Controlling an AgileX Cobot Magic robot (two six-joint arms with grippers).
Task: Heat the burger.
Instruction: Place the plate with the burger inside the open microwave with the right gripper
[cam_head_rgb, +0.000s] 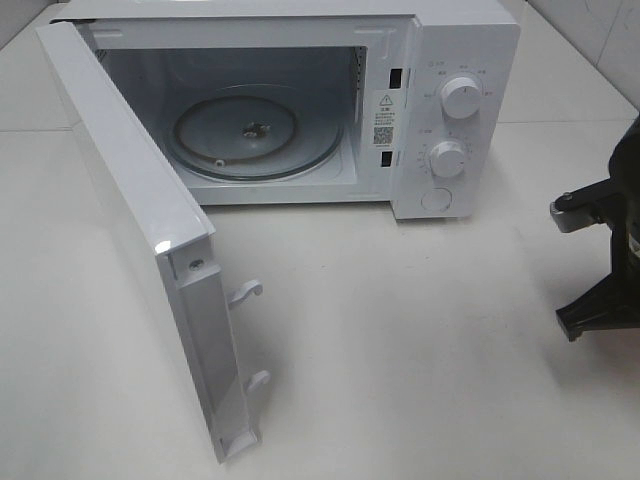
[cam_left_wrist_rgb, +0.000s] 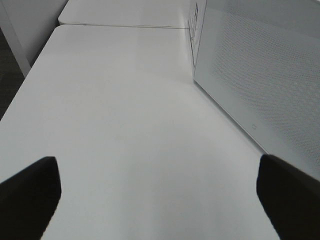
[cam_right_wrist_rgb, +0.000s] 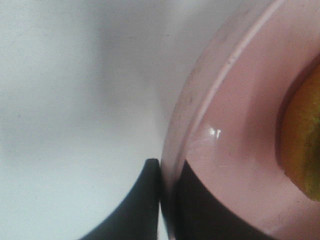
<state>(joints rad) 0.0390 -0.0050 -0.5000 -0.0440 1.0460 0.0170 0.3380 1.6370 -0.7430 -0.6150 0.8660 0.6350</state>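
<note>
Black hardware being shown, basically

Rounded matte-black left fingertips (cam_left_wrist_rgb: 30, 195) being seen, grey metal bracket (cam_head_rgb: 570, 213) being worn on the black right arm (cam_head_rgb: 605, 305).

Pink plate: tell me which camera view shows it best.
The right wrist view: the pink plate is seen close up, its rim pinched by the right gripper, the burger at the edge. The exterior high view shows only a sliver of it and the left wrist view none of it.

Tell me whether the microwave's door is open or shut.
Open. The white microwave has its white door swung wide, exposing the round glass turntable inside.
</note>
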